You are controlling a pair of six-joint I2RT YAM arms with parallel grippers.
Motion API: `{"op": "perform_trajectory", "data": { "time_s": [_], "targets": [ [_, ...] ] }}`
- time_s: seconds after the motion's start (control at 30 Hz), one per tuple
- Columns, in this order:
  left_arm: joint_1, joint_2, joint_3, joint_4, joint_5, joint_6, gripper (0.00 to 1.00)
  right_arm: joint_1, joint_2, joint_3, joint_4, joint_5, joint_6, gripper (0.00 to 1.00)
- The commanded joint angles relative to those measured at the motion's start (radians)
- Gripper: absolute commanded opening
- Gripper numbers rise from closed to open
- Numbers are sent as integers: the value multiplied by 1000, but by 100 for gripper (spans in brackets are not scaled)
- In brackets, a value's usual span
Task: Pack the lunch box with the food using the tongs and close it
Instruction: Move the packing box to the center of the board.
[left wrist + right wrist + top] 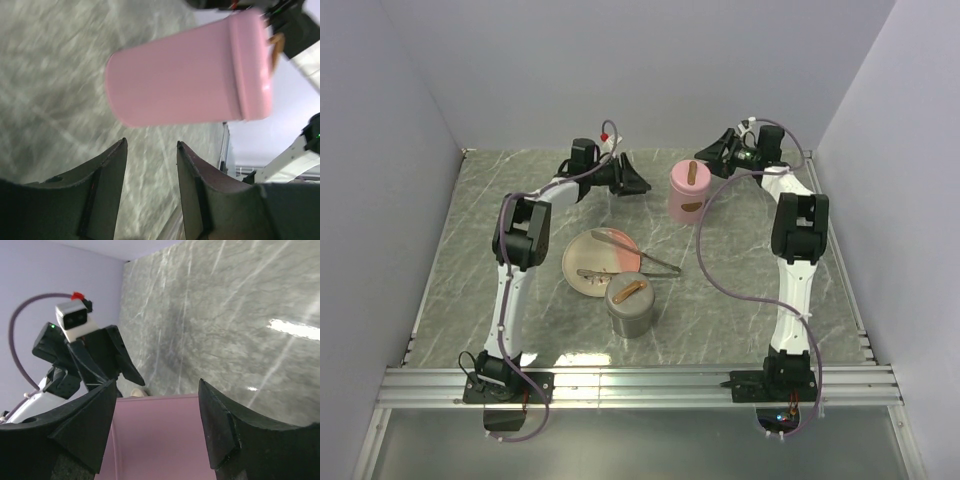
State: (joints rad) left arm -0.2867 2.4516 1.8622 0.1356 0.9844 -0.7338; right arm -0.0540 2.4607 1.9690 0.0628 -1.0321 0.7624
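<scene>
while your left gripper (151,145) and right gripper (157,384) are standing apart by the pink lunch box (175,85), it is looking smooth, stiff, probably light; you should be gripping its body.

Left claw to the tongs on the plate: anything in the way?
Nothing visible. Only bare table lies between the left claw and the tongs; the grey container stands nearer the bases, the pink container off to the side.

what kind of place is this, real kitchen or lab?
Likely a lab test cell: plain walls box in a marble-pattern table, two arms bolted to an aluminium rail, staged props like the pink container.
</scene>
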Motion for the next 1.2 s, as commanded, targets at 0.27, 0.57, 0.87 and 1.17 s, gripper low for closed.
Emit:
{"op": "perform_trajectory", "data": {
  "time_s": [0.27,0.57,0.87,1.17],
  "targets": [
    [-52,67,106,177,17,-127,50,49,84,-2,175,-69,97,70],
    [-69,81,121,147,45,-96,48,92,81,-116,360,-144,270,57],
    [-98,26,72,12,65,37,48,97,-25,-275,387,-215,259,47],
    [-144,-25,9,-111,99,197,44,97,-34,-289,204,-338,85,46]
  ]
}}
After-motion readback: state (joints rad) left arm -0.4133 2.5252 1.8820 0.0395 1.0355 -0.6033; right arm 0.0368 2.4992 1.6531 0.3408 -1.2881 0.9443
